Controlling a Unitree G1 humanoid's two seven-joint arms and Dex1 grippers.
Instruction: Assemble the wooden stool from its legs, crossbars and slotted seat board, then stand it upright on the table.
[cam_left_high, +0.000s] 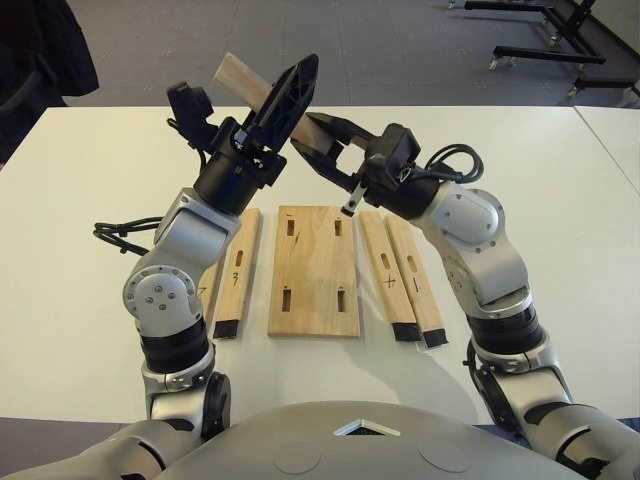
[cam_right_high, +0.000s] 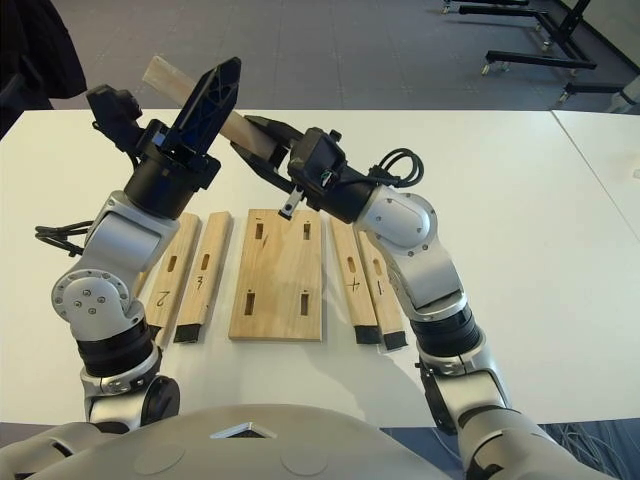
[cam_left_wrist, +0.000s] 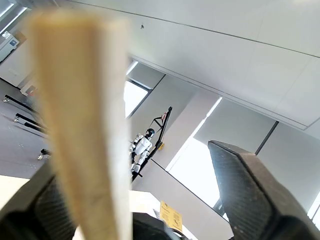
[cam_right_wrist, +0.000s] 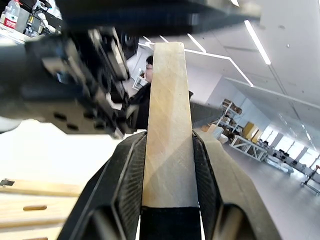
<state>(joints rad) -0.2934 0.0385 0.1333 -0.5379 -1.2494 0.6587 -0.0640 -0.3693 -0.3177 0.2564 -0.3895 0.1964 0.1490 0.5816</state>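
A pale wooden bar is held in the air above the table's far side. My right gripper is shut on its near end, and its pads press both faces of the bar. My left gripper is raised around the bar's middle and stands open. The bar lies against one of its fingers and the other finger stands well apart. On the table lie the slotted seat board, two legs to its left and two legs to its right.
The white table has bare room on both sides of the laid-out parts. A black cable loops in the air from my left arm. Black stands on castors are on the floor beyond the far edge.
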